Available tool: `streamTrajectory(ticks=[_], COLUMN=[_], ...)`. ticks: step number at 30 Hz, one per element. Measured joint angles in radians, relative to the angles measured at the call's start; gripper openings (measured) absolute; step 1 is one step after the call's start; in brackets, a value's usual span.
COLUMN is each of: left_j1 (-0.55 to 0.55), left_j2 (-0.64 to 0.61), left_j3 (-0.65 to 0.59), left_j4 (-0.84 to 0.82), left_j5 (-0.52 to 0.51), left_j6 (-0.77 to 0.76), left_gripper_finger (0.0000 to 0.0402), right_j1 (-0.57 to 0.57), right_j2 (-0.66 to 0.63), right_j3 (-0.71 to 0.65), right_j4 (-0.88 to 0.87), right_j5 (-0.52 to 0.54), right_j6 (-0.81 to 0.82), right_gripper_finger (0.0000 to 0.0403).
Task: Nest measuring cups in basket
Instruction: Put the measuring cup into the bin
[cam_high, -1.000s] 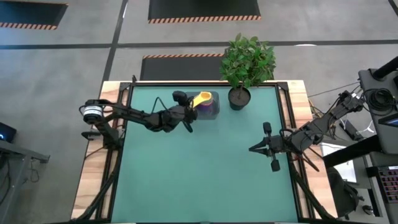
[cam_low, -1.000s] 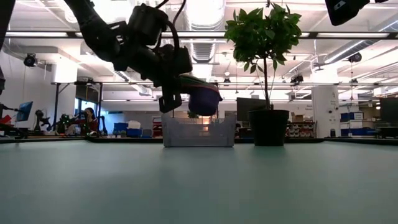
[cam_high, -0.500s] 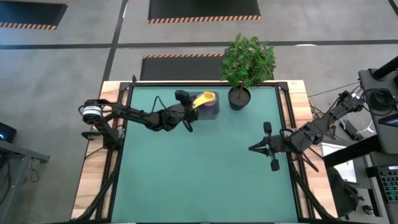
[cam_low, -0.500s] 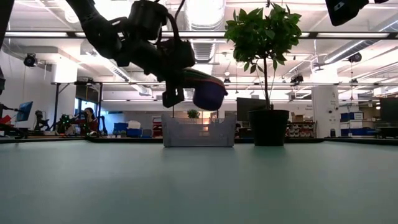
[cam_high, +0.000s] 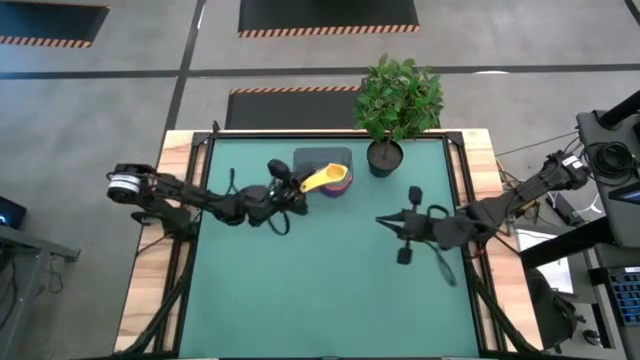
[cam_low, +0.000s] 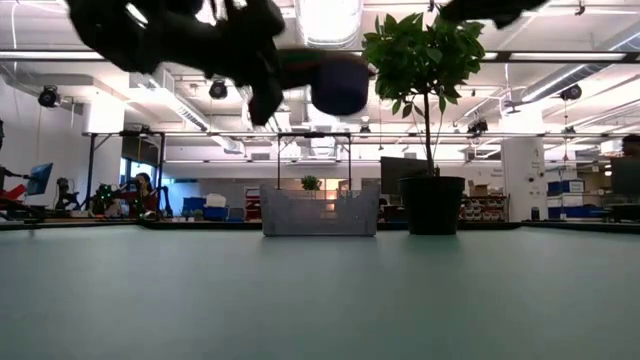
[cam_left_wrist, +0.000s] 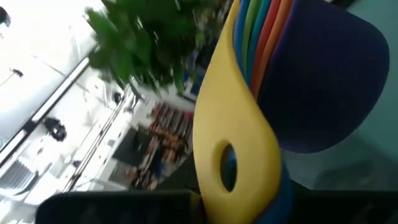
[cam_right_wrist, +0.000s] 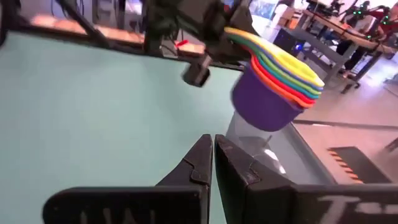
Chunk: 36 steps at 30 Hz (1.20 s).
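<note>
Measuring cups (cam_high: 327, 179) nested, held by left gripper (cam_high: 290, 186) | basket (cam_high: 322, 158) beneath

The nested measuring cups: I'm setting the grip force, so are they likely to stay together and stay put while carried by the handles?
The nested measuring cups probably behave as one light, rigid plastic block. Pinched only at the handles by the left gripper, they hang tilted, so an outer cup might slide off.

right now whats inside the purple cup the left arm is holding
The other cups are stacked inside the purple cup, yellow on top. Only their rims, handles and the innermost cup's inside show; the rest is hidden.
</note>
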Motion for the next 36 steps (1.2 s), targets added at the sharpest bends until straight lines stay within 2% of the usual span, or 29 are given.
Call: streamTrajectory(ticks=[7,11,18,25,30,36], left_j1=[-0.141,-0.202,-0.257,-0.263,-0.263,-0.263], left_j2=[-0.125,-0.176,-0.195,-0.166,-0.154,-0.153], left_j3=[-0.071,-0.103,-0.124,-0.124,-0.124,-0.124], left_j4=[-0.001,0.001,-0.019,-0.038,-0.041,-0.024], left_j5=[0.006,0.005,0.005,0.004,0.005,0.004], left_j6=[-0.049,-0.124,-0.230,-0.284,-0.299,-0.299], left_gripper_finger=[0.0021,0.0021,0.0021,0.0021,0.0021,0.0020], right_j1=[-0.080,-0.085,-0.085,-0.085,-0.085,-0.096], right_j2=[0.167,0.236,0.379,0.512,0.571,0.626], right_j3=[0.267,0.428,0.622,0.761,0.805,0.856], right_j4=[-0.033,-0.194,-0.363,-0.478,-0.492,-0.524], right_j5=[-0.179,-0.223,-0.222,-0.218,-0.086,-0.071], right_j6=[-0.161,-0.179,-0.199,-0.271,-0.330,-0.344], right_gripper_finger=[0.0015,0.0051,0.0172,0.0291,0.0344,0.0369])
